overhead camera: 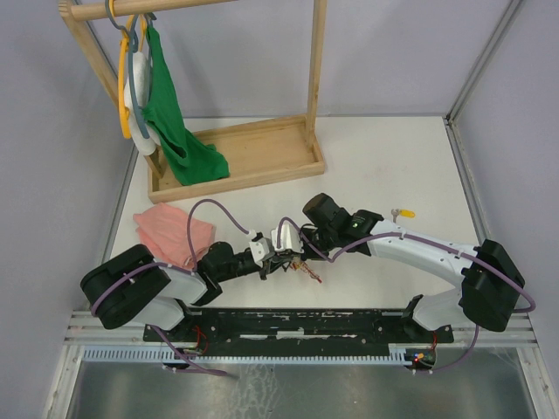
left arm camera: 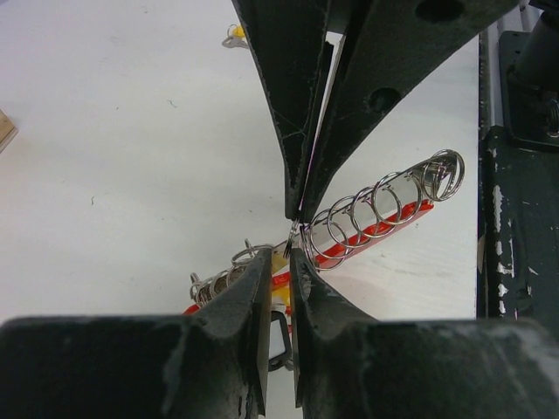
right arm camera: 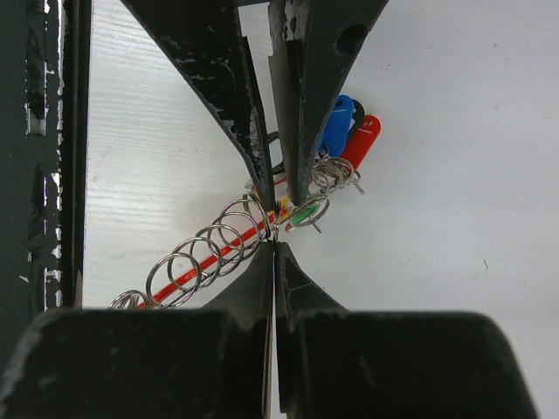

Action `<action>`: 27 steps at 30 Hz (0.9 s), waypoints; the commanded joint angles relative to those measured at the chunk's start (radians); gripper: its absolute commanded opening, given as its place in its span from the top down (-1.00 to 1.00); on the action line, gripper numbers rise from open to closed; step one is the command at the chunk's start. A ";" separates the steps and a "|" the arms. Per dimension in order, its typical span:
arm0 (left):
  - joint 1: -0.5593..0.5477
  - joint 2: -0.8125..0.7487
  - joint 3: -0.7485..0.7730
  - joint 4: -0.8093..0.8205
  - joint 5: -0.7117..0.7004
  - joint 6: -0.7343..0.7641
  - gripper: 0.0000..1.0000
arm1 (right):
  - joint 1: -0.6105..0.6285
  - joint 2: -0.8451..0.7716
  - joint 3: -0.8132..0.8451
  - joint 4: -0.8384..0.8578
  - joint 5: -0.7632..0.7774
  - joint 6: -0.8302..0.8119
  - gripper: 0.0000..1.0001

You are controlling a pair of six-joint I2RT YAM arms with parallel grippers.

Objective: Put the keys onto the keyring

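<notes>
Room bright, light even, likely from overhead. White table (left arm camera: 131,131) close to washed out in both wrist views. Small glints on wire rings (left arm camera: 371,212). Shadows faint and soft under arms (overhead camera: 410,244) in top view. Left gripper (left arm camera: 279,257) fingers (left arm camera: 236,340) fill frame bottom, dark, soft, out of focus; right gripper (right arm camera: 273,249) same in own view. Top view sharp, straight edges bowing slightly near corners.

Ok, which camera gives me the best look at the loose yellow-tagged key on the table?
Top external: the yellow-tagged key lies whole on the table, nothing covering it. Left wrist catches the key only small, at the frame's top edge; right wrist doesn't show it.
</notes>
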 commanded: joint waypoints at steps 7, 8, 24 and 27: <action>-0.012 -0.015 0.048 0.030 0.097 0.084 0.57 | 0.014 -0.024 -0.011 0.101 -0.047 -0.003 0.99; -0.012 -0.015 0.048 0.030 0.106 0.089 0.57 | 0.013 -0.024 -0.012 0.105 -0.049 -0.003 0.99; -0.013 0.000 0.056 -0.013 0.081 0.117 0.95 | -0.016 -0.061 -0.076 0.177 -0.113 -0.001 0.97; -0.013 0.005 0.020 0.066 0.051 0.114 0.95 | -0.072 -0.110 -0.133 0.235 -0.170 0.037 0.85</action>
